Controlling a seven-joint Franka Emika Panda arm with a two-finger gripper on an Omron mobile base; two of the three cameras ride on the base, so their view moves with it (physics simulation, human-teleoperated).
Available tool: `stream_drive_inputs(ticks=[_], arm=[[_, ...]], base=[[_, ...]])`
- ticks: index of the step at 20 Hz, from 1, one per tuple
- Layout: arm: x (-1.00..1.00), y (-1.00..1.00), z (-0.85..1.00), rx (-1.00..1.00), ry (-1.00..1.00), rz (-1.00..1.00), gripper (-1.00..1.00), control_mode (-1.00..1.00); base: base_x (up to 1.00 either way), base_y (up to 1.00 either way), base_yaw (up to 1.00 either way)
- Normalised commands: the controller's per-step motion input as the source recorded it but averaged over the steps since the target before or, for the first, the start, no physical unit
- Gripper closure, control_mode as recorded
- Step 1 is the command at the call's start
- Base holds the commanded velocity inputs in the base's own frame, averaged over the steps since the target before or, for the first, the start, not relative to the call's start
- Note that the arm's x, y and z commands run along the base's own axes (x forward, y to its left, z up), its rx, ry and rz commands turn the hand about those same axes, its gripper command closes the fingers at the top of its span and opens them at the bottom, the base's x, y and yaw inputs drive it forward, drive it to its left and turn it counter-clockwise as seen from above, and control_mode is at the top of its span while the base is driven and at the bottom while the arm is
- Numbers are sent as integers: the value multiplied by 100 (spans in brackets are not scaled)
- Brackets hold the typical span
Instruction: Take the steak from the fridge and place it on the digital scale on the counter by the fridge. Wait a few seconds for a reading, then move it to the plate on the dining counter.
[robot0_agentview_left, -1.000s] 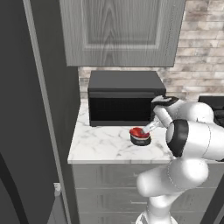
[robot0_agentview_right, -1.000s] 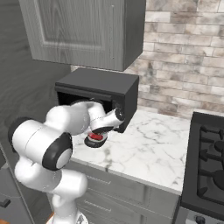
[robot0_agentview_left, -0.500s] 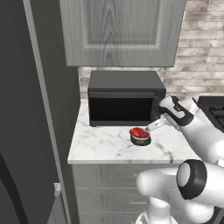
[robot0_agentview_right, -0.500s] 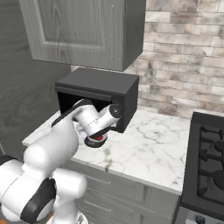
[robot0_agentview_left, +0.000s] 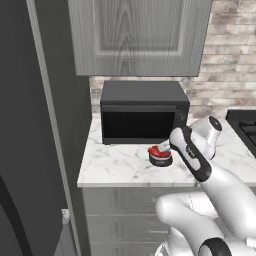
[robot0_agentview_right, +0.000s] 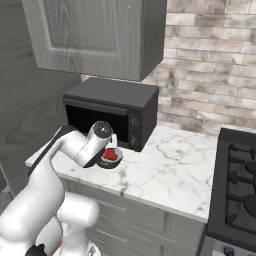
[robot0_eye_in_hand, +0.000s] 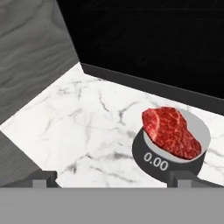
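The gripper (robot0_eye_in_hand: 109, 177) hangs with its fingers spread wide and empty, just back from the digital scale (robot0_eye_in_hand: 173, 153); the first leg looks done. The steak (robot0_eye_in_hand: 170, 131) — flat, red, marbled with darker patches — lies on the scale's pale face, reading 0.00; the move to the plate is left.

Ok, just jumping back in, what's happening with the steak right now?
The steak is lying on the digital scale, which sits on the counter in front of the black microwave. The display reads 0.00. The gripper is open and holds nothing, with its fingertips spread wide and short of the scale.
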Motion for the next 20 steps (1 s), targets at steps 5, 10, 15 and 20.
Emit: stream_drive_inputs(ticks=[5, 10, 15, 20], arm=[[3, 28, 19, -9, 5, -15, -100, -100], [9, 8, 9, -5, 2, -5, -100, -100], [2, 0, 0, 0, 1, 0, -100, -100], [0, 1, 0, -1, 3, 0, -100, -100]], base=[[0, 0, 0], [0, 0, 0], [0, 0, 0], [0, 0, 0]])
